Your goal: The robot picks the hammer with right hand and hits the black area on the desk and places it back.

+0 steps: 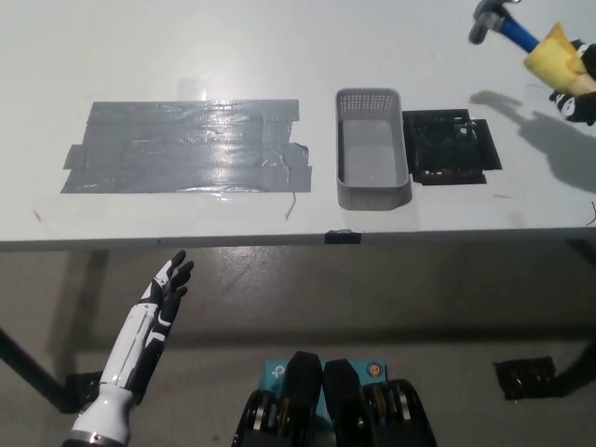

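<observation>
You have the hammer [518, 32] raised at the far right, the right hand [579, 86] with its fingers wrapped on the yellow grip, above and right of the black area [449, 147] on the counter [186, 56]. Your left hand [160, 307] hangs below the counter's near edge at left, fingers spread and empty.

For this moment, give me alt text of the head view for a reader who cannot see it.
The black right hand holds a hammer raised at the picture's upper right, above a white desk with a black patch, a grey basket and grey tape. The white left hand hangs open below the desk edge.
</observation>
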